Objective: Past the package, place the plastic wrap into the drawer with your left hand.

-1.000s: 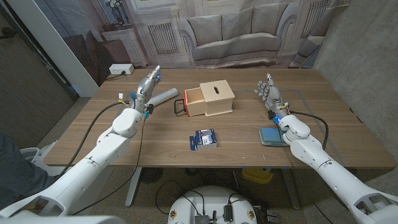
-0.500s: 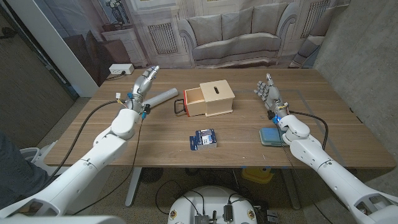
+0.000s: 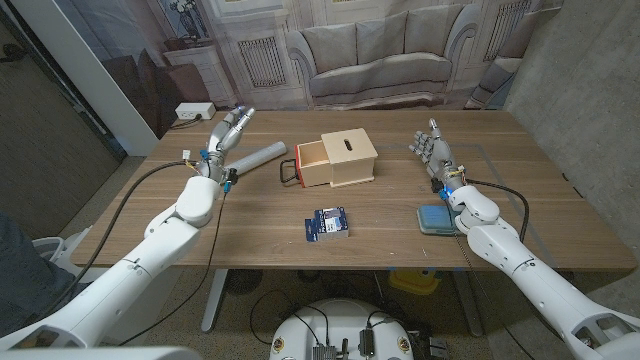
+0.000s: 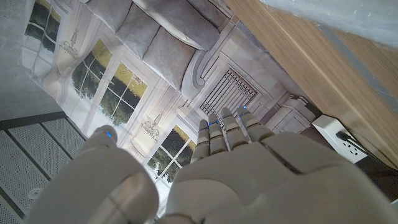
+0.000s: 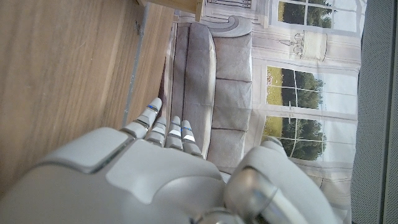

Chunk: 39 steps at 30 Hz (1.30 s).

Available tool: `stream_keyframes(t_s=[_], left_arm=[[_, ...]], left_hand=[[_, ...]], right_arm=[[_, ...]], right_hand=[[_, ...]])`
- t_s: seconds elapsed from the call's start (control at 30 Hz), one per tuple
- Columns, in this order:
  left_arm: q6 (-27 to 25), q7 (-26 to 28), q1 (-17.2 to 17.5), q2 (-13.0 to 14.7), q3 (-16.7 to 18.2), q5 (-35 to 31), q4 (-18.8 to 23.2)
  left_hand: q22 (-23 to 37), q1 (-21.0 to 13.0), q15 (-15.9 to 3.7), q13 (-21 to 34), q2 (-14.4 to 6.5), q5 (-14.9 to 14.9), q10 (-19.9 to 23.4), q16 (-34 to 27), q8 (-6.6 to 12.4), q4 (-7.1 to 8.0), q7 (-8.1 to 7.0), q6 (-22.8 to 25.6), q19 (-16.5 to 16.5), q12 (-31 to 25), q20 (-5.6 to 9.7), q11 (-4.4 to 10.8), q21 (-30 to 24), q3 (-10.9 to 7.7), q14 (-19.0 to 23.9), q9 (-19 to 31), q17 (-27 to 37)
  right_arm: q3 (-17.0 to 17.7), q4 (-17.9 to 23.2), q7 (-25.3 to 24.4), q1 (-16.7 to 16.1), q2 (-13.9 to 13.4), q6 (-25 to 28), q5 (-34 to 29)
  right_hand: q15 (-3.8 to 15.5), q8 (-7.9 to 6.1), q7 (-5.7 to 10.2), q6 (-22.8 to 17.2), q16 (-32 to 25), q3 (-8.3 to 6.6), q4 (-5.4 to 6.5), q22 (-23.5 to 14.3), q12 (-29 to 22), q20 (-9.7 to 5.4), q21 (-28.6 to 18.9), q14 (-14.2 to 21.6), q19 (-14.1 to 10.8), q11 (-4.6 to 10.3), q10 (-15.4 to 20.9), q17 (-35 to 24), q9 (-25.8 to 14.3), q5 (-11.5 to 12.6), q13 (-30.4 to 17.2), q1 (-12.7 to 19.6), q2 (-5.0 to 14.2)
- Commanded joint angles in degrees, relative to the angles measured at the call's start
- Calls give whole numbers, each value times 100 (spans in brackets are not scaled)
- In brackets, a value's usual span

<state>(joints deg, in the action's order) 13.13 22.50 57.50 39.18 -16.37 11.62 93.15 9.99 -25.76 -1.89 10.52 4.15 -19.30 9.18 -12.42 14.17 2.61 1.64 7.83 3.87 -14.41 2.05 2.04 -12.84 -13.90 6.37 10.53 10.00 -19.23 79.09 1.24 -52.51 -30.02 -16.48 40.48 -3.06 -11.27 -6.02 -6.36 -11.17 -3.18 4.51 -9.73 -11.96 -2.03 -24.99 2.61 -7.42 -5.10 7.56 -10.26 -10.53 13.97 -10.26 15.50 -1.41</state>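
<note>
Where a sofa backdrop (image 3: 375, 55) hangs, wooden table (image 3: 250, 225), left robot hand (image 3: 228, 128) and right robot hand (image 3: 432, 146) spread, empty.

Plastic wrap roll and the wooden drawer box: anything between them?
Head view: a dark handle on the open drawer sits between the plastic wrap and the box; otherwise bare table.

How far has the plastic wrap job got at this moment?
Nothing is done yet: the plastic wrap lies on the table beside the open drawer. The left hand hovers by its left end, empty. Grasping, carrying and placing remain. The right hand waits, holding nothing.
</note>
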Motion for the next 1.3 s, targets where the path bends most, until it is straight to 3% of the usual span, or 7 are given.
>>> stream_keyframes(t_s=[0.03,0.47,0.73,1.3], left_arm=[[-238,479,129,27,65,-514,135],[-781,795,234,148,119,-927,413],[-1518,1112,278,297,21,-1530,695],[-1993,1301,371,383,29,-1767,874]], left_hand=[[19,-64,3,34,8,-46,88,-1,37,-49,-10,108,82,-11,24,43,-9,-10,93,31,34],[21,-128,-12,36,-4,-71,189,3,42,-75,-28,211,132,-10,35,73,-1,-9,182,33,37],[22,-184,-60,38,-16,-92,250,9,29,-98,-76,246,163,-2,31,118,7,-11,241,34,39],[23,-245,-98,40,-17,-122,315,23,15,-123,-110,305,171,17,34,152,30,-3,304,35,40]], right_arm=[[16,-47,70,13,10,-51,33],[16,-155,104,2,78,-102,80],[30,-137,69,-31,91,-113,94],[44,-104,16,-75,93,-114,95]], right_hand=[[-16,-17,8,-53,-19,-3,-40,-31,-50,-102,7,63,-75,-19,58,-26,-13,37,-29,32,26],[-26,-24,17,-91,-27,-1,-51,-32,-66,-103,23,119,-142,-15,117,-26,-14,35,-29,50,45],[-20,-33,18,-127,-25,-2,-58,-32,-69,-95,37,135,-163,-10,136,-25,-14,34,-29,63,56],[-16,-24,14,-133,-15,3,-74,-34,-66,-92,72,149,-188,1,151,-24,-14,29,-29,84,64]])
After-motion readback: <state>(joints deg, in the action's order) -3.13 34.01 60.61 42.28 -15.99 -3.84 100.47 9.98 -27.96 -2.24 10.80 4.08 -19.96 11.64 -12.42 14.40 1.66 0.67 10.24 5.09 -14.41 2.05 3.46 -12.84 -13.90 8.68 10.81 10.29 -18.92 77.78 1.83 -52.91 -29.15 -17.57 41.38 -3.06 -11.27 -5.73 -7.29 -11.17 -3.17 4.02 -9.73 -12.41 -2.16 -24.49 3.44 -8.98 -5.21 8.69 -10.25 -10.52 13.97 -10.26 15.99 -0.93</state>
